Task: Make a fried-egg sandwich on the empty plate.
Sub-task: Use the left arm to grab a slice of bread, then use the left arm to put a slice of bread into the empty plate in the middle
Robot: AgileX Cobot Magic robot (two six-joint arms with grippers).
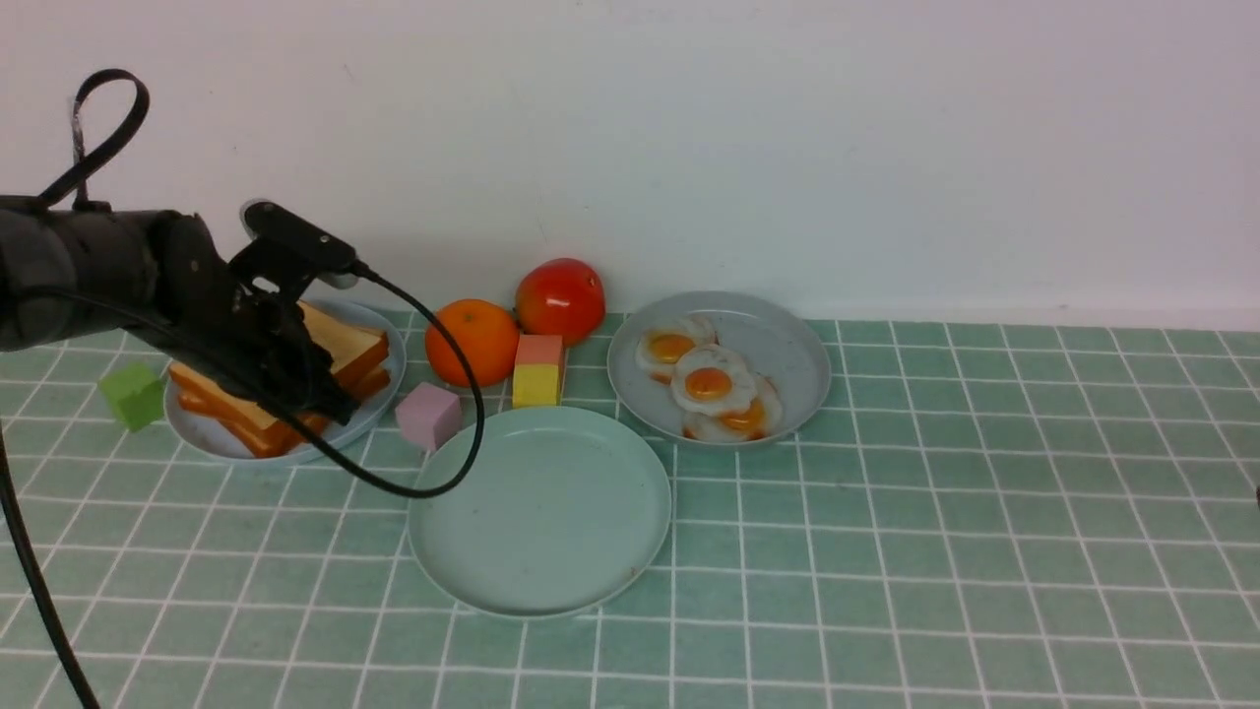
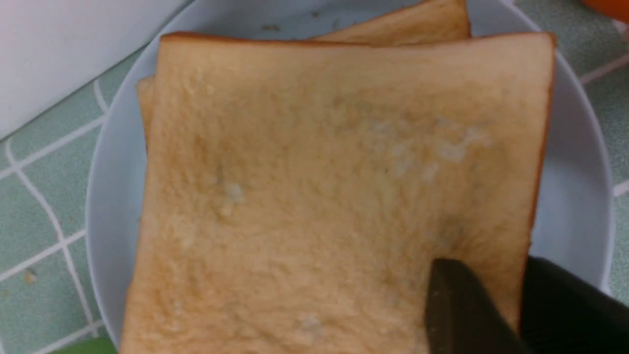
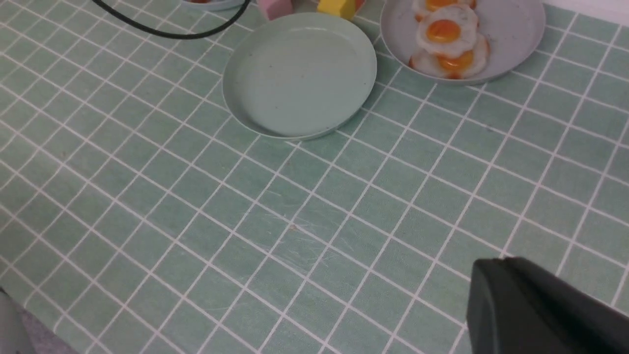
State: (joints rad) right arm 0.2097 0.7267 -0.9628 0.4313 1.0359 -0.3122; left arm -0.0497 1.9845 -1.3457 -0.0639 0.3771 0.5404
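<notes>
The left black gripper [image 1: 330,409] is over the round pale blue plastic plate [image 1: 392,379], down at the stack of square golden toast slices with orange-brown crusts [image 1: 340,340]. In the left wrist view, its jaws straddle a crust edge of the top slice [image 2: 334,187], one finger over the toasted face and the other just beyond the crust; cannot tell whether they are clenched on it or only placed around it. The slice lies over other toast, slightly askew. Right black gripper [image 3: 499,265] has its jaws closed together, grasping nothing, above the green cloth with white grid lines [image 1: 984,551]. Sandwich isn't assembled: its toast is on the blue plate, and white fried eggs with orange yolks [image 1: 714,384] overlap on the round grey-blue plate [image 1: 797,345]. The round, shallow, pale mint-green plastic plate [image 1: 541,512] is bare, between and nearer the camera than the other two. Behind it stand an orange and yellow block [image 1: 537,372], a pink block [image 1: 429,417], an orange round fruit [image 1: 472,343] and a red round fruit [image 1: 561,300]. A green block [image 1: 132,396] is just beside the blue plate. Black cable loops from the left gripper, overlapping the mint plate's rim in the front view.
</notes>
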